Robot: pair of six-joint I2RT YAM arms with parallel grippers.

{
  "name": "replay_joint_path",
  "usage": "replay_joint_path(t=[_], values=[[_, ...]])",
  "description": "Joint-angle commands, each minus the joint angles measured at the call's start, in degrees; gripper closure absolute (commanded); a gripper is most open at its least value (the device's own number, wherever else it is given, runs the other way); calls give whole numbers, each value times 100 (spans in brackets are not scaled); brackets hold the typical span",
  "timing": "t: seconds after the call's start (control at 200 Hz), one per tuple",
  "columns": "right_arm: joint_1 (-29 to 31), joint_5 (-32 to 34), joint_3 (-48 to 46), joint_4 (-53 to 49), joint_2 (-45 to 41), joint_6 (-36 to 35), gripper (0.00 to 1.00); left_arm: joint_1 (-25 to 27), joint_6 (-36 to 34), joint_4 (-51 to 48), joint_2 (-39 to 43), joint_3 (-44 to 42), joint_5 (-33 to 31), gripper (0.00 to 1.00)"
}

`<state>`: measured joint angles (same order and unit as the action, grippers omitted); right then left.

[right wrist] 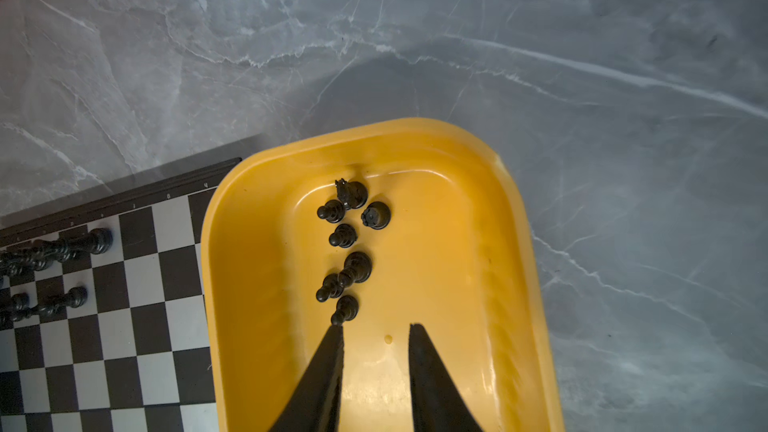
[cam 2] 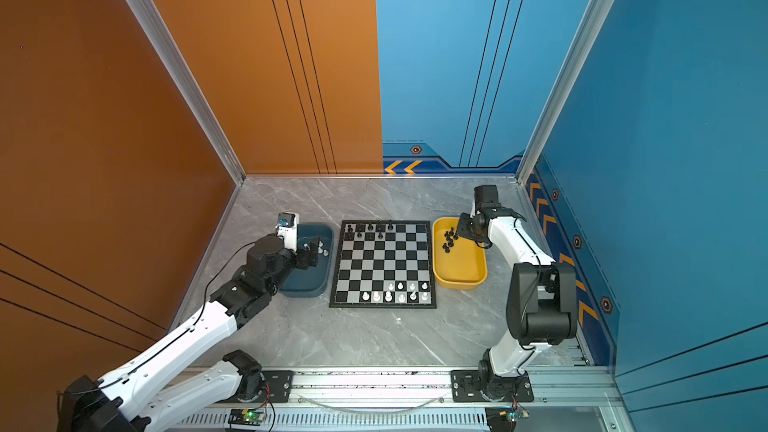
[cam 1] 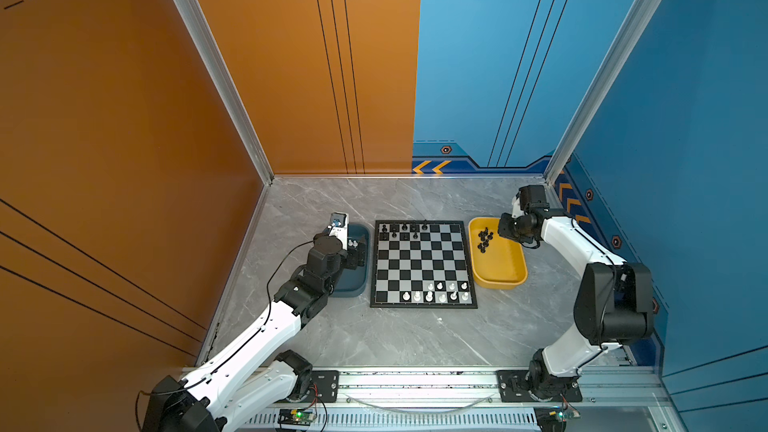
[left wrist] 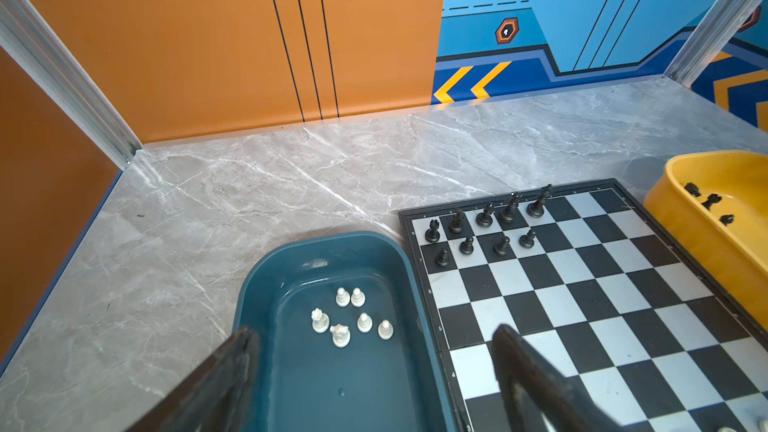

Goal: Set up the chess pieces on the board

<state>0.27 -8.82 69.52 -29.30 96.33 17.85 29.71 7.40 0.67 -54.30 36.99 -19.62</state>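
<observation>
Both empty — left hand (left wrist: 374,330) wide agape, right hand (right wrist: 376,326) narrowly agape beside black chess pieces (right wrist: 353,268) — both partly off-frame.

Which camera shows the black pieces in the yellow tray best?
The right wrist view: close from above, seven black pieces stand out in the yellow tray. Both top views show a tiny dark cluster; the left wrist view catches only three.
</observation>
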Motion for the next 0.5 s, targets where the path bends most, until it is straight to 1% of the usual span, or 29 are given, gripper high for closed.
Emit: replay_joint_path(t=[0.0, 0.496], values=[[29, -286, 340, 144, 257, -140, 71, 69, 47, 136, -23, 187, 22, 10], [197, -210, 981, 40, 1081, -466, 72, 113, -1, 122, -89, 212, -33, 10]])
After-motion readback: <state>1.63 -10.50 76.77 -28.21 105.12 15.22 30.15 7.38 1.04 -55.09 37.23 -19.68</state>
